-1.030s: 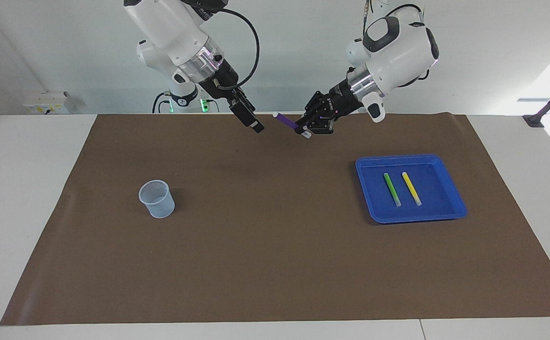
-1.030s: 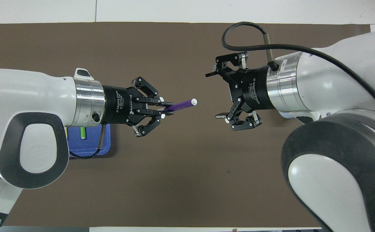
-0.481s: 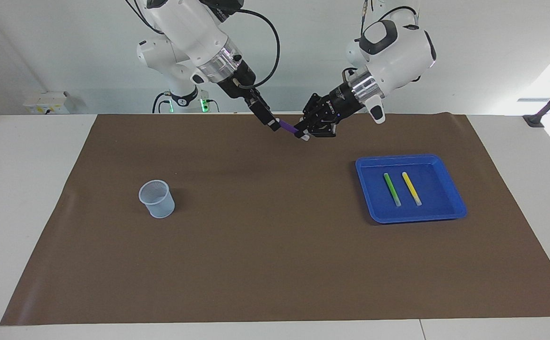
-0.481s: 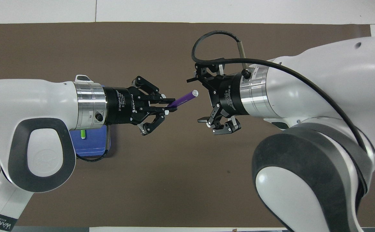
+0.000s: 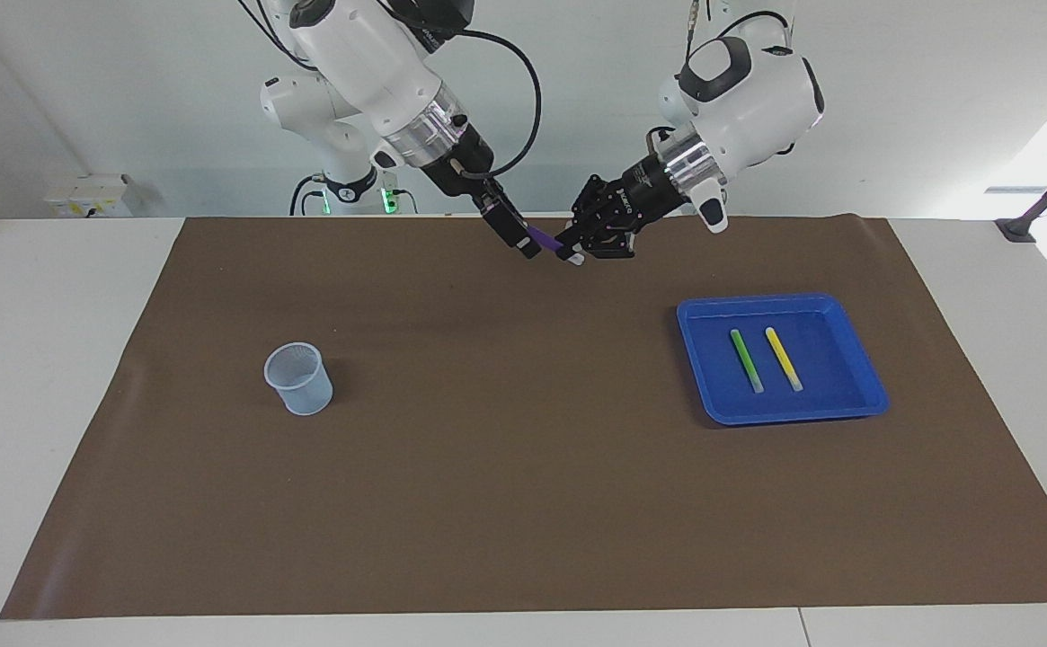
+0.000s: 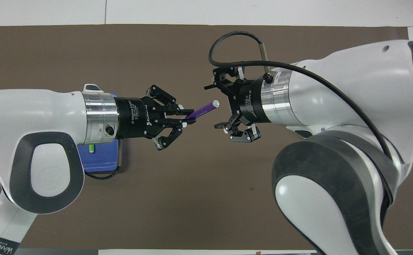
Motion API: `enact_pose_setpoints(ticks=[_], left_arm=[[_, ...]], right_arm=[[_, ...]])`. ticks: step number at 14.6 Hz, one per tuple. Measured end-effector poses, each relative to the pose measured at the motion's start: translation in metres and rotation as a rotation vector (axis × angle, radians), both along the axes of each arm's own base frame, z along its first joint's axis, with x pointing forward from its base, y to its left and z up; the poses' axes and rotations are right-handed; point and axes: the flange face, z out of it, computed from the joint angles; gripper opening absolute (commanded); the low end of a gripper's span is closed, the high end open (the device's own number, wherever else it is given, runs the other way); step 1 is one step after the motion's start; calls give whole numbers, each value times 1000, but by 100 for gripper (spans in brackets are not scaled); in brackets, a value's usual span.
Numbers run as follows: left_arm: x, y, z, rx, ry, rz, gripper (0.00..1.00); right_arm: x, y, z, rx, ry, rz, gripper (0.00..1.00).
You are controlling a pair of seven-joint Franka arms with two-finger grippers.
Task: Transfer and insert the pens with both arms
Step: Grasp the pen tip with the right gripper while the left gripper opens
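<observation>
The left gripper [image 6: 188, 117] is clamped on the purple pen [image 6: 203, 109], holding it up in the air over the brown mat [image 5: 523, 503] at the robots' edge, its pale tip pointing toward the right gripper [image 6: 215, 106]. The right gripper's fingers stand apart with the pen's free end between them (whether they touch it cannot be made out). The green pen [image 5: 746, 359] and the yellow pen [image 5: 784, 358] lie side by side in the blue tray [image 5: 860, 395] toward the left arm's end of the table. A pale mesh cup [image 5: 298, 377] stands upright toward the right arm's end, well apart from the tray.
</observation>
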Motion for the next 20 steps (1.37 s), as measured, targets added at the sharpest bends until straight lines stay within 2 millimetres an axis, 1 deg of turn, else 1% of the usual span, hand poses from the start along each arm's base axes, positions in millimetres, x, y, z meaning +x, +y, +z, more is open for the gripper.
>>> enact_pose_setpoints(ticks=[6, 7, 8, 9, 10, 11, 14, 18, 19, 20], left_arm=[[0, 0, 0, -1, -1, 0, 0], [0, 0, 0, -1, -1, 0, 0], [0, 0, 0, -1, -2, 0, 0], [0, 0, 0, -2, -2, 0, 0], [0, 0, 0, -2, -2, 0, 0], [0, 0, 0, -3, -2, 1, 0], [3, 4, 1, -2, -27, 7, 0], [3, 4, 1, -2, -36, -1, 0], [3, 4, 1, -2, -37, -2, 56], [3, 4, 1, -2, -40, -3, 94]], right_arm=[[2, 2, 12, 11, -23, 1, 72], [2, 2, 13, 11, -23, 1, 68], [2, 2, 12, 11, -23, 1, 61], [3, 2, 12, 11, -23, 1, 43], [3, 2, 12, 11, -23, 1, 19], [3, 2, 12, 11, -23, 1, 0], [2, 3, 11, 8, -15, 7, 0], [1, 3, 12, 8, -14, 9, 0], [1, 3, 12, 8, -14, 9, 0], [2, 3, 12, 8, -14, 9, 0]])
